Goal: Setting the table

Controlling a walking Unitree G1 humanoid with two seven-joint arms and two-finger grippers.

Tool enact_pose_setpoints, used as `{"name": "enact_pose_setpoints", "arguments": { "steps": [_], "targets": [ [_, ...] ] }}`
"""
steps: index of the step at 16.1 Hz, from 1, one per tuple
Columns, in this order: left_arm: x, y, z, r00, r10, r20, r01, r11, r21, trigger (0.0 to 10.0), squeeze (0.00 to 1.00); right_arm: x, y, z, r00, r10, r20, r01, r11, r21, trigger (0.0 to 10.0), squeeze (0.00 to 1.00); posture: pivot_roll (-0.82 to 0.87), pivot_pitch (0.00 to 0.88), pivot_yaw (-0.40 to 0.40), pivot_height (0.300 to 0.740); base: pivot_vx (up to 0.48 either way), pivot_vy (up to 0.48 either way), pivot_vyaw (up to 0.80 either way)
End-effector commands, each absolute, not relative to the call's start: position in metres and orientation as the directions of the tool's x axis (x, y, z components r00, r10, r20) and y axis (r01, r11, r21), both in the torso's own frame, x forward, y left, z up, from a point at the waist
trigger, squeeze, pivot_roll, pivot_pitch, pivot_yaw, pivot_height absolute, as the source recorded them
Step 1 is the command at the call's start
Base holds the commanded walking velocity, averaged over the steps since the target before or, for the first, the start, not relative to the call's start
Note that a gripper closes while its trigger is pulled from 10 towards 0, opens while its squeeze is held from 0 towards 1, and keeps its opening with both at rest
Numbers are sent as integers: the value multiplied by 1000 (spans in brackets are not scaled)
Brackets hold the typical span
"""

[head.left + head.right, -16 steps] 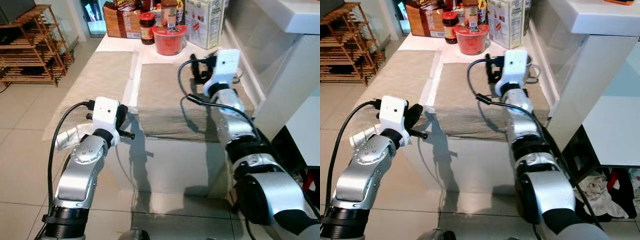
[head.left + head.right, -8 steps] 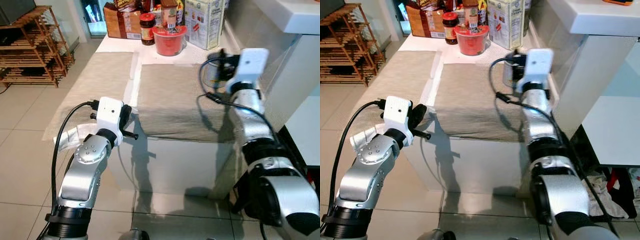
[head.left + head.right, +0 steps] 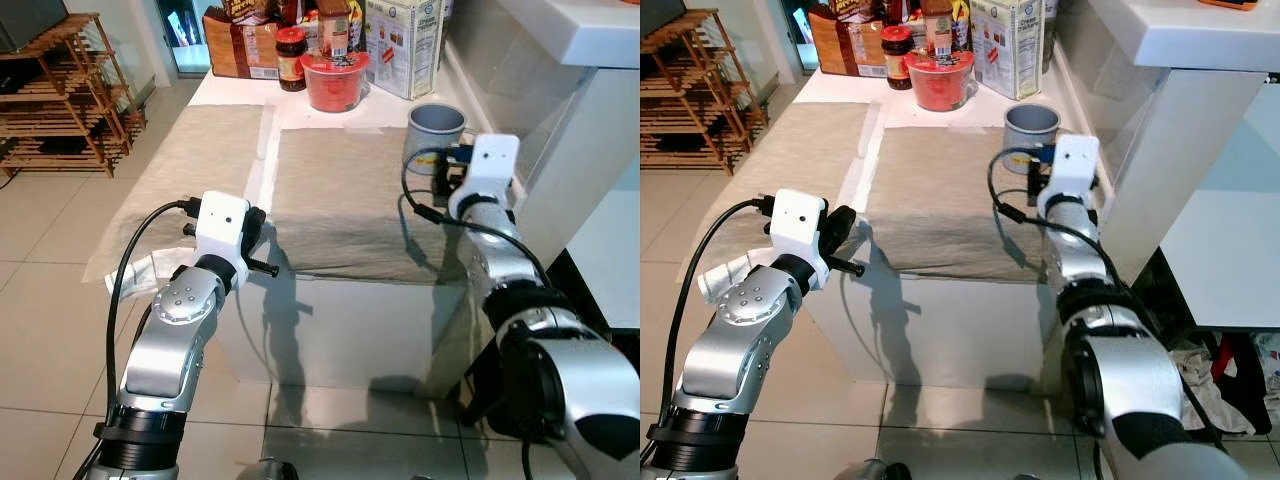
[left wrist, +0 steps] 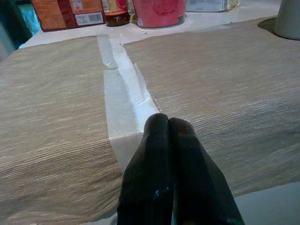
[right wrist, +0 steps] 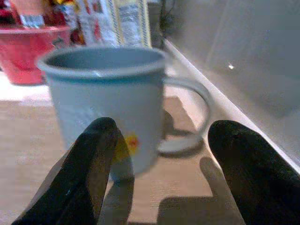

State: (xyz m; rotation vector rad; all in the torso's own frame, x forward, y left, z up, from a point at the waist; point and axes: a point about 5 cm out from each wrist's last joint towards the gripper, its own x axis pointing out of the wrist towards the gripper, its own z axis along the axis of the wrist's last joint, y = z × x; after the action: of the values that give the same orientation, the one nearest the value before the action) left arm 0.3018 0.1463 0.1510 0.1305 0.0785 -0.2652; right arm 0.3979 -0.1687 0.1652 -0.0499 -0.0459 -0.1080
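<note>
We see a gray mug with a blue line under its rim and a small yellow and red picture on its side. It stands on a brownish-gray cloth mat with fine lines woven in. A white strip of table shows between two such mats. Behind them are a red bowl, a jar with a red lid, and an orange-brown box. The gripper fingers are shiny black. The floor has pale beige tiles.
</note>
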Motion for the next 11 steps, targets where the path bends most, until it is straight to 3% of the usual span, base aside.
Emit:
{"name": "enact_pose_setpoints", "arguments": {
  "steps": [1, 9, 11],
  "targets": [
    [302, 150, 154, 967, -242, -84, 252, 959, 128, 10000, 0, 401, -160, 165, 997, -74, -3, 74, 997, -5, 10000, 0, 27, 15, 53, 736, 0, 0, 0],
    [298, 155, 154, 975, -208, -80, 217, 968, 128, 10000, 0, 401, -104, 159, 987, 147, -59, -141, 984, 105, 10000, 0, 45, 22, 29, 736, 0, 0, 0],
    [299, 154, 154, 976, -204, -78, 213, 969, 126, 10000, 0, 401, -100, 165, 987, 159, -10, -158, 986, 46, 10000, 0, 37, 20, 28, 736, 0, 0, 0]
  ]
}}
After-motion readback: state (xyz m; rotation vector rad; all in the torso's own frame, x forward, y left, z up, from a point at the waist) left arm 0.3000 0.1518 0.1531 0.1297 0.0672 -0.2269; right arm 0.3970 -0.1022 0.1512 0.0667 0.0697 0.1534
